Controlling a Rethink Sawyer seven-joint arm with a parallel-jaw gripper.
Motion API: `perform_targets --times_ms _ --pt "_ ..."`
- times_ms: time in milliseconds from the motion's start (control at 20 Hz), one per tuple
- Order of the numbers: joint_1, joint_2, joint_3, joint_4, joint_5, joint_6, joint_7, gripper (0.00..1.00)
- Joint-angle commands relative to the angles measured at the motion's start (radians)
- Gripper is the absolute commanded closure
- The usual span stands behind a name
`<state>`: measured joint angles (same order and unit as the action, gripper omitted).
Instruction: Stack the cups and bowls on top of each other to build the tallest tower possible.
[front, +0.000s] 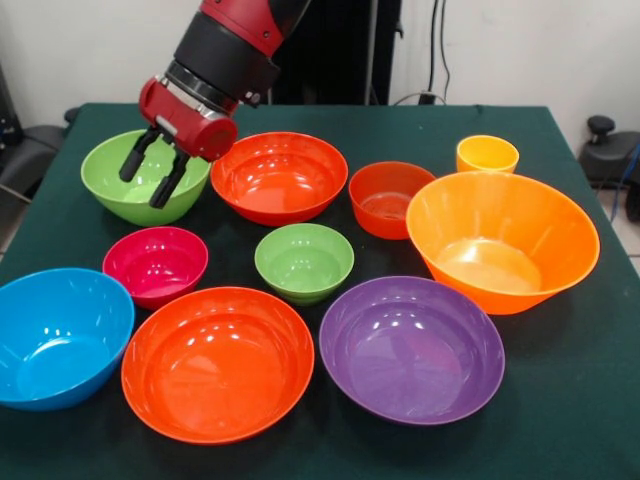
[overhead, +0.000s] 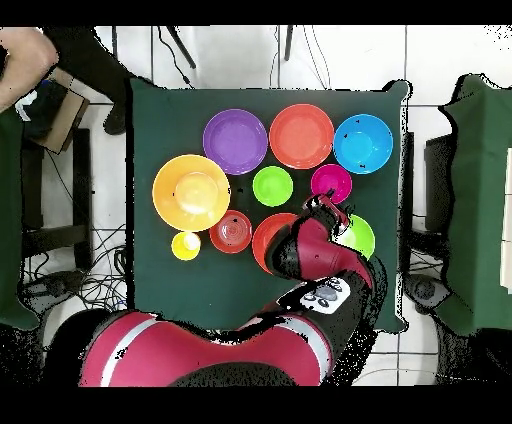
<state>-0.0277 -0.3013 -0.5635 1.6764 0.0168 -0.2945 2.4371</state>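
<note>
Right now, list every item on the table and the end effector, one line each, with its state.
end effector: open, over the gap between the magenta bowl and the large green bowl
large green bowl: upright, empty
far red-orange bowl: upright, empty
small red-orange bowl: upright, empty
yellow cup: upright
large orange bowl: upright, empty
magenta bowl: upright, empty
small green bowl: upright, empty
blue bowl: upright, empty
near red-orange bowl: upright, empty
purple bowl: upright, empty

End effector (front: 151, 174) (open) over gap between magenta and green bowls

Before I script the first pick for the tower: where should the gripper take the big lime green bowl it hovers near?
By the rim of the lime green bowl, from above: it sits upright and open, and the open gripper already hangs near it.
</note>
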Motion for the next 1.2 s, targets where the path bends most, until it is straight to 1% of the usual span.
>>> perform_targets --times_ms 50,200,350,800,1200 --pt "0.013 -0.033 0.195 0.054 -0.021 0.074 0.111 0.0" --pt "0.017 -0.049 0.209 0.063 -0.013 0.097 0.11 0.0" --pt "0.033 -0.047 0.202 0.067 0.006 0.103 0.112 0.0" --pt "0.066 -0.001 0.176 0.063 0.035 0.063 0.121 0.0" --pt "0.07 0.024 0.161 0.079 0.028 0.041 0.121 0.0"
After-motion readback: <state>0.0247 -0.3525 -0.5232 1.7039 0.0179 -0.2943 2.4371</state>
